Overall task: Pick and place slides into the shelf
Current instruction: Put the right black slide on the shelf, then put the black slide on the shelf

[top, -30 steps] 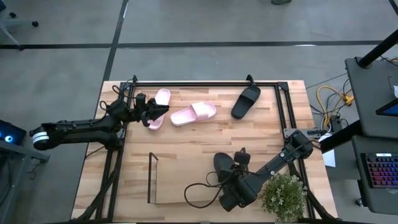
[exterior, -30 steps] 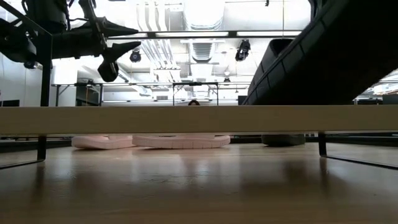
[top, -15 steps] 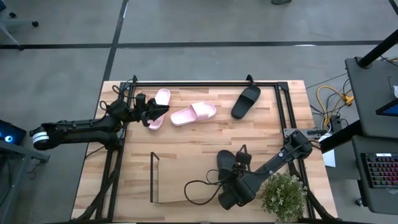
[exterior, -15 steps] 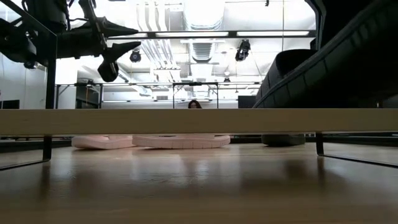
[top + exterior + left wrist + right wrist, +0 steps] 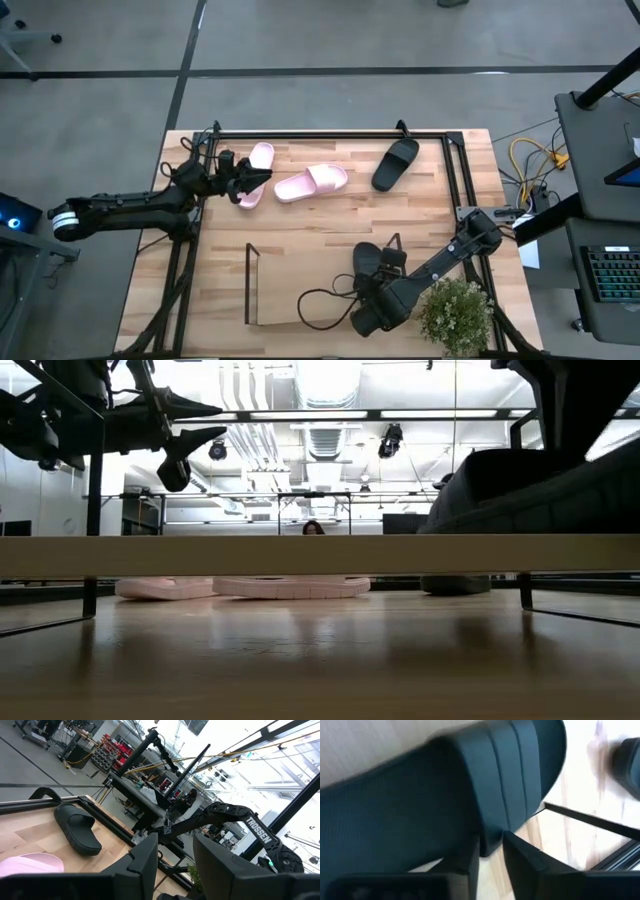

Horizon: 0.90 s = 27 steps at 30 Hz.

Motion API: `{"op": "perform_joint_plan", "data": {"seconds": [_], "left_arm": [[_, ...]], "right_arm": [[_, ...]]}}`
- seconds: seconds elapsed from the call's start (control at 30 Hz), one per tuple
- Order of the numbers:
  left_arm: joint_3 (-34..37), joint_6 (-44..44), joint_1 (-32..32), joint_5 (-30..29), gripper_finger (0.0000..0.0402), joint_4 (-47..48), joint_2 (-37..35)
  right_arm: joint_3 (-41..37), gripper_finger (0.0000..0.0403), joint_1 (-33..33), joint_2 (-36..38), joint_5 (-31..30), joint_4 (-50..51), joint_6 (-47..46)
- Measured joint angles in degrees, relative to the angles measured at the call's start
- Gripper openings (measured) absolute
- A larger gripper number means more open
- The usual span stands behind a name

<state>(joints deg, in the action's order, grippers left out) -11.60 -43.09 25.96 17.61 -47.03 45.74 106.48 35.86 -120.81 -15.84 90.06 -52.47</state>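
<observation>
My right gripper [image 5: 380, 264] is part open and opening at a black slide [image 5: 366, 255] on the right end of the shelf [image 5: 248, 285], a low wire rack with a solid light wood base. In the low view the slide [image 5: 540, 485] shows about flat on the shelf base. My left gripper [image 5: 262, 177] is open and empty, in the air beside a pink slide [image 5: 254, 170] at the far left. A second pink slide [image 5: 312, 182] and a second black slide [image 5: 396, 163] lie flat on the table at the far side. My right gripper is letting go of the black slide's edge [image 5: 492, 840] between its two fingers [image 5: 522, 857]. The fingers come from the table's near side. The slide lies about flat on the shelf.
A black metal frame [image 5: 330, 133] edges the table. A small green plant [image 5: 455, 312] stands at the near right corner beside my right arm. A black cable loop [image 5: 320, 305] lies near the shelf's near side. Bare wood lies between the shelf and the far slides.
My right gripper has moved the black slide a little toward the table's right edge and down, and the slide has tipped flatter. The shelf's left end frame has slid slightly toward the right.
</observation>
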Motion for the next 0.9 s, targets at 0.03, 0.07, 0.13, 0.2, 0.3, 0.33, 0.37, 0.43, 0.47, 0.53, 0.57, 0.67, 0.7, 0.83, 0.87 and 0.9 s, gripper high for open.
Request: {"op": "perform_joint_plan", "data": {"seconds": [0.03, 0.07, 0.13, 0.2, 0.3, 0.33, 0.37, 0.43, 0.47, 0.53, 0.57, 0.67, 0.7, 0.83, 0.87, 0.9], "left_arm": [[0.00, 0.00, 0.00, 0.00, 0.0110, 0.01, 0.00], [0.00, 0.00, -0.01, 0.00, 0.0110, 0.01, 0.00], [0.00, 0.00, -0.01, 0.02, 0.0110, 0.00, 0.00], [0.00, 0.00, -0.01, 0.02, 0.0110, 0.02, 0.00], [0.00, 0.00, 0.00, 0.04, 0.0110, 0.00, 0.00], [0.00, 0.02, 0.00, 0.04, 0.0110, 0.02, 0.00], [0.00, 0.02, 0.00, 0.07, 0.0110, 0.02, 0.00], [0.00, 0.02, 0.00, 0.09, 0.0110, 0.00, 0.00], [0.00, 0.02, 0.00, 0.09, 0.0110, 0.01, -0.01], [0.00, 0.02, -0.02, 0.09, 0.0110, 0.02, 0.00], [0.00, 0.02, 0.00, 0.09, 0.0110, 0.02, -0.02], [0.00, 0.02, -0.02, 0.13, 0.0110, 0.02, -0.02], [0.00, 0.02, -0.01, 0.11, 0.0110, 0.02, 0.00], [0.00, 0.02, 0.00, 0.13, 0.0110, 0.02, 0.00], [0.00, 0.02, -0.02, 0.15, 0.0110, 0.02, 0.00], [0.00, 0.00, 0.00, 0.15, 0.0110, 0.02, -0.02]], "right_arm": [[0.00, 0.0102, 0.00, 0.00, 0.02, 0.00, -0.03], [0.00, 0.0114, 0.00, 0.00, 0.05, 0.00, -0.09], [0.00, 0.0137, 0.00, 0.13, 0.50, 0.00, -0.27], [0.00, 0.0157, 0.00, 0.37, 1.49, -0.06, -0.48], [0.00, 0.0179, 0.00, 1.50, 2.74, -0.11, -0.64], [0.02, 0.0184, 0.02, 2.05, 2.79, -0.20, -1.28], [0.11, 0.0186, 0.09, 2.66, 2.86, -0.14, -2.12], [1.16, 0.0188, 0.11, 3.79, 2.99, 0.01, -3.01], [2.14, 0.0188, 0.13, 4.39, 2.85, 0.06, -3.09], [4.29, 0.0184, 0.26, 5.68, 2.48, -0.07, -3.29], [5.58, 0.0181, 0.26, 6.22, 1.94, -0.05, -3.32], [9.27, 0.0172, 0.43, 7.18, -2.22, -0.50, -3.02], [10.24, 0.0169, 0.44, 7.48, -4.30, -0.56, -3.02], [13.91, 0.0157, 0.39, 8.71, -12.93, -0.54, -3.34], [14.78, 0.0154, 0.39, 8.95, -15.55, -0.58, -3.74], [15.70, 0.0151, 0.38, 9.16, -18.30, -0.64, -4.40]]}}
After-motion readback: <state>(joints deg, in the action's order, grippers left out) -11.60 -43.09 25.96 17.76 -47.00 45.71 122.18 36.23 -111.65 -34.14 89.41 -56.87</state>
